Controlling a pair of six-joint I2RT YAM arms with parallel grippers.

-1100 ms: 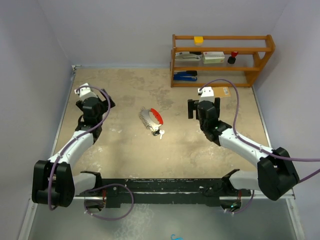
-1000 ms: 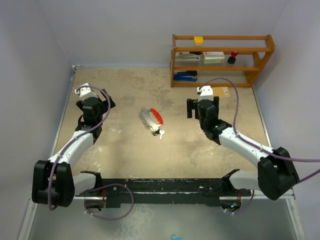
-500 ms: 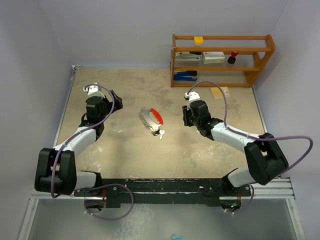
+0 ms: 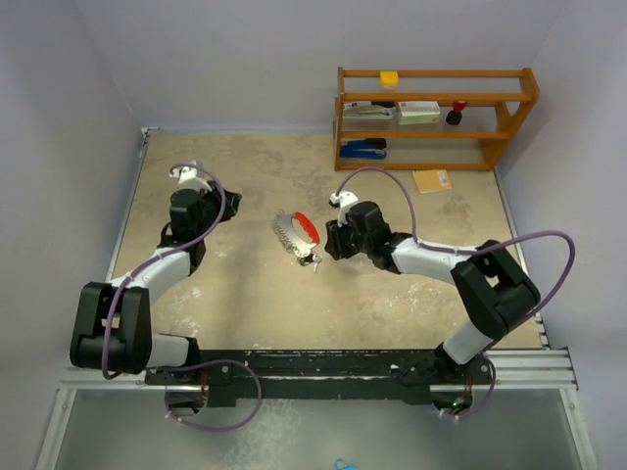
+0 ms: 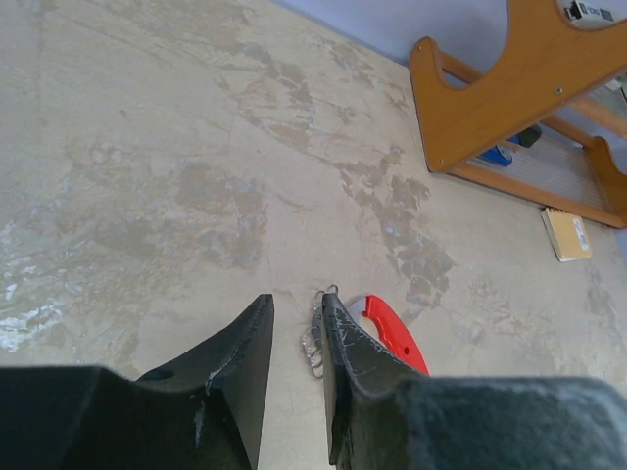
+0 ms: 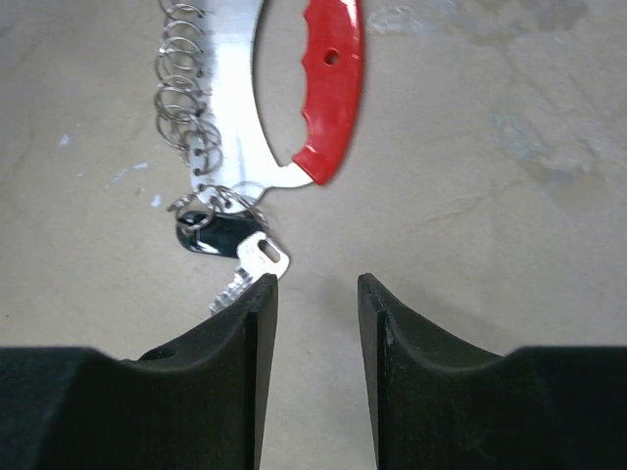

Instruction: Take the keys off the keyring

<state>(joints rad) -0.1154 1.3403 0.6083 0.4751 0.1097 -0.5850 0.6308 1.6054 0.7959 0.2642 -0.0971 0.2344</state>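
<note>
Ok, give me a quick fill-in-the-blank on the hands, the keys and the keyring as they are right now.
1. The keyring has a curved grip strip coloured ____.
2. The right hand, close by the keys, has its jaws ____.
3. The left hand holds ____.
4. The wooden shelf stands at the far ____ corner of the table.

Missing words: red; open; nothing; right.
</note>
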